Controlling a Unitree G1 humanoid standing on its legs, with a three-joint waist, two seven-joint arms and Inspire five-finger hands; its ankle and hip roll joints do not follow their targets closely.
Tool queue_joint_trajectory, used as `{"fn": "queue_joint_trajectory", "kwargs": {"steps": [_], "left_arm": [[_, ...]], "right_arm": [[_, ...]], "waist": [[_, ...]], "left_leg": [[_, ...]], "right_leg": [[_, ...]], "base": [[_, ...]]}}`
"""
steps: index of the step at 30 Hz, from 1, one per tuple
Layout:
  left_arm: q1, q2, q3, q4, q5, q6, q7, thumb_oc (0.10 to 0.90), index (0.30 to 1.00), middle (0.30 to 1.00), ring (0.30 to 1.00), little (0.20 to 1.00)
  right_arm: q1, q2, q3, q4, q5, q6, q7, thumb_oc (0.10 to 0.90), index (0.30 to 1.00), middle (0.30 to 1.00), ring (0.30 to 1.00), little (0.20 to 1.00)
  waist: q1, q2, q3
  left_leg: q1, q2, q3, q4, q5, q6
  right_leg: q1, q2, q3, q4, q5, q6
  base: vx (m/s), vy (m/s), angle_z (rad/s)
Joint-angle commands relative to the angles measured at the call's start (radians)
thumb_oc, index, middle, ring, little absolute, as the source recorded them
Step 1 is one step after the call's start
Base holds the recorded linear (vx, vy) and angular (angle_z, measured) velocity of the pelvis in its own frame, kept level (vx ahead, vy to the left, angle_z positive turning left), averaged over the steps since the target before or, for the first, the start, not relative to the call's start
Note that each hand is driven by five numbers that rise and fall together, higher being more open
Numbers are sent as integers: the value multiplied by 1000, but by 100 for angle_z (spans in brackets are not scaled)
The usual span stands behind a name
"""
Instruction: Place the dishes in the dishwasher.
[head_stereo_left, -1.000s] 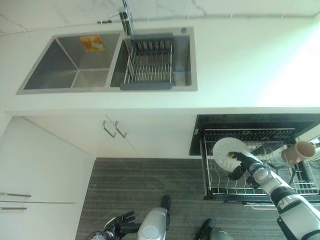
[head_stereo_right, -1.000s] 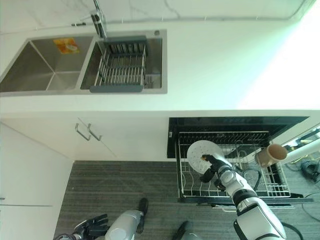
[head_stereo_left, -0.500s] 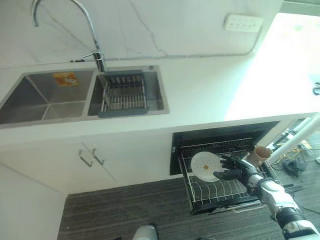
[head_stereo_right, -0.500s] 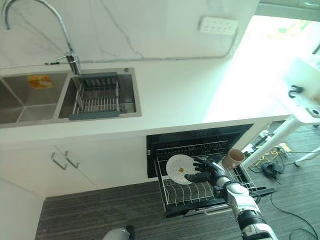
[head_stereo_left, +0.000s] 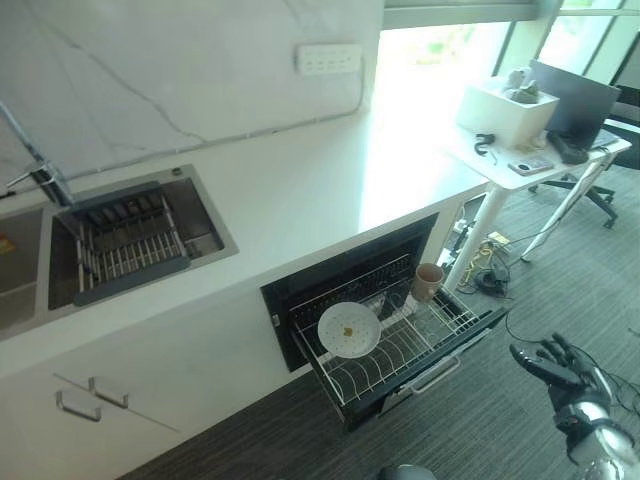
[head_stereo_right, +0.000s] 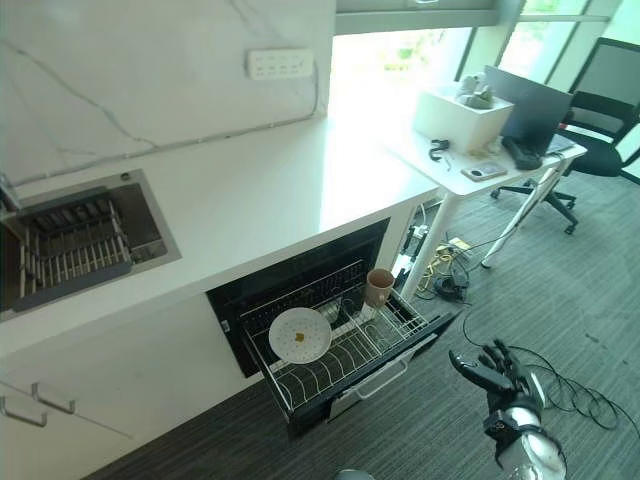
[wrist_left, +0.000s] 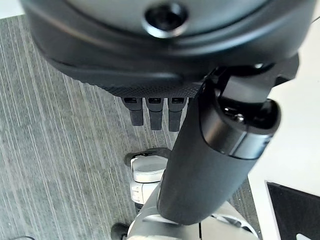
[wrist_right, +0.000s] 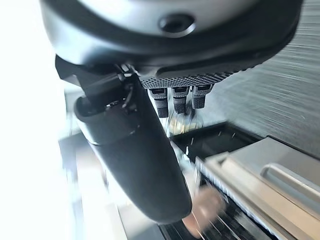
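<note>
Lying face up on the pulled-out dishwasher rack (head_stereo_left: 445, 330) — plate (head_stereo_left: 348, 329); cup (head_stereo_left: 428, 282) near it. Right eye view: right hand (head_stereo_right: 497, 372) well clear, fingers spread, empty. Left wrist view: left hand (wrist_left: 155, 112) fingers straight — holding nothing.

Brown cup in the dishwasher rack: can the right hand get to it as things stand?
Probably yes. The brown cup stands at the pulled-out rack's open right end; bare floor lies between it and the open right hand, though the hand is well clear of it.
</note>
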Motion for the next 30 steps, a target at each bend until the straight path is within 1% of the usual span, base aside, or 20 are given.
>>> {"fn": "queue_joint_trajectory", "kwargs": {"steps": [1, 2, 4, 5, 6, 7, 8, 9, 10, 12, 13, 15, 20, 21, 23, 24, 25, 27, 28, 30], "left_arm": [[-50, -21, -26, -28, -12, -36, -13, 800, 900, 900, 900, 900], [-52, -20, -31, -30, -12, -35, -12, 800, 900, 900, 900, 900], [-56, -18, -49, -34, -20, -34, -7, 800, 900, 900, 900, 900], [-60, -14, -50, -28, -19, -36, -10, 800, 900, 900, 900, 900], [-69, -9, -59, -17, -21, -39, -11, 800, 900, 900, 900, 900], [-81, -5, -60, 8, -11, -45, -18, 800, 900, 900, 900, 900], [-86, -5, -65, 23, -12, -51, -18, 800, 900, 900, 900, 900], [-91, -5, -65, 37, -7, -55, -20, 800, 900, 900, 900, 900], [-95, -6, -64, 54, -2, -60, -21, 800, 900, 900, 900, 900], [-101, -7, -69, 71, -1, -60, -21, 800, 900, 900, 900, 900], [-102, -9, -66, 86, 11, -61, -23, 800, 900, 900, 900, 900], [-100, -13, -65, 100, 16, -65, -23, 800, 900, 900, 900, 900], [-85, -12, -79, 88, 11, -53, -22, 800, 900, 900, 900, 900], [-84, -11, -85, 86, 4, -53, -21, 800, 900, 900, 900, 900], [-85, -10, -88, 80, 0, -48, -18, 800, 900, 900, 900, 900], [-83, -9, -88, 75, 1, -46, -15, 800, 900, 900, 900, 900], [-81, -9, -89, 71, 0, -44, -14, 800, 900, 900, 900, 900], [-75, -2, -90, 56, 4, -38, -10, 800, 900, 900, 900, 900], [-70, 9, -95, 33, 13, -22, -7, 800, 900, 900, 900, 900], [-70, 14, -98, 25, 13, -14, -4, 800, 900, 900, 900, 900]], "right_arm": [[-125, -63, -25, 38, 36, -98, -97, 800, 900, 900, 900, 900], [-123, -64, -12, 76, 17, -100, -112, 800, 900, 900, 900, 900], [-129, -58, 15, 162, 79, -76, -121, 800, 900, 900, 900, 900], [-137, -47, 29, 248, 130, -67, -108, 800, 900, 900, 900, 900], [-146, -34, 34, 339, 216, -64, -92, 800, 900, 900, 900, 900], [-166, -11, 15, 483, 384, -49, -43, 689, 733, 733, 733, 733], [-175, 3, 6, 536, 470, -46, -38, 508, 462, 462, 462, 462], [-184, 13, -4, 595, 589, -37, -45, 400, 300, 300, 300, 300], [-191, 26, -25, 658, 682, -24, -36, 400, 300, 300, 300, 300], [-206, 43, -39, 746, 773, -10, -12, 400, 300, 300, 300, 300], [-221, 49, -39, 788, 796, -15, -22, 400, 300, 300, 300, 300], [-237, 55, -39, 812, 830, -19, -27, 400, 300, 300, 300, 300], [-269, 58, -18, 838, 855, -49, -18, 400, 300, 300, 300, 300], [-277, 54, -16, 846, 877, -55, -18, 400, 300, 300, 300, 300], [-282, 51, -16, 849, 885, -57, -20, 400, 300, 300, 300, 300], [-288, 45, -16, 852, 890, -57, -24, 400, 300, 300, 300, 300], [-291, 42, -17, 854, 890, -54, -24, 400, 300, 300, 300, 300], [-305, 27, -17, 858, 908, -56, -30, 400, 300, 300, 300, 300], [-327, 7, -15, 856, 938, -64, -48, 400, 300, 300, 300, 300], [-342, -4, -14, 855, 945, -62, -51, 400, 300, 300, 300, 300]], "waist": [[30, -8, 31], [33, -7, 32], [41, -6, 34], [49, -5, 35], [60, -3, 35], [78, 2, 33], [84, 5, 33], [91, 7, 34], [98, 10, 32], [114, 18, 26], [130, 25, 22], [143, 30, 17], [181, 45, 12], [192, 49, 14], [199, 52, 15], [212, 55, 16], [216, 56, 17], [243, 64, 18], [271, 73, 24], [284, 76, 25]], "left_leg": [[71, 35, 3, -9, -95, -10], [70, 34, 3, -9, -94, -10], [67, 33, -1, -9, -91, -10], [66, 32, -4, -9, -90, -11], [64, 31, -9, -9, -89, -12], [61, 27, -18, -9, -88, -12], [60, 25, -22, -9, -88, -12], [62, 24, -24, -9, -89, -12], [63, 22, -28, -9, -91, -12], [61, 18, -37, -9, -92, -12], [62, 13, -48, -9, -92, -12], [60, 8, -60, -9, -91, -14], [50, -10, -97, -9, -90, -14], [46, -16, -108, -9, -90, -13], [43, -21, -116, -9, -89, -12], [39, -27, -125, -9, -89, -12], [37, -31, -131, -9, -89, -12], [27, -42, -147, -9, -87, -12], [19, -53, -169, -9, -88, -14], [10, -60, -181, -9, -84, -14]], "right_leg": [[41, -26, 21, -8, -55, 68], [41, -27, 20, -8, -55, 67], [41, -27, 14, -8, -54, 65], [42, -28, 10, -8, -55, 64], [44, -31, 2, -8, -56, 64], [49, -34, -10, -8, -59, 64], [50, -35, -14, -8, -60, 64], [55, -36, -20, -8, -63, 65], [60, -37, -25, -8, -65, 65], [63, -40, -35, -8, -67, 64], [70, -43, -43, -8, -69, 63], [76, -46, -52, -8, -71, 63], [86, -58, -77, -8, -76, 62], [87, -62, -84, -8, -76, 62], [90, -66, -90, -8, -76, 63], [92, -72, -96, -8, -76, 65], [94, -75, -101, -8, -75, 66], [101, -90, -122, -8, -74, 71], [112, -107, -150, -8, -76, 79], [111, -114, -164, -8, -72, 81]], "base": [[0, 0, 0], [0, 0, 0], [0, 0, 0], [0, 0, 0], [22, -25, 8], [26, -19, 13], [32, -11, 20], [34, -2, 20], [39, 2, 21], [54, 11, 21], [68, 13, 15], [58, 3, 15], [47, 4, 21], [31, 7, 20], [29, 4, 32], [36, 7, 36], [43, 9, 32], [35, 12, 36], [0, 17, 51], [-6, 19, 53]]}}
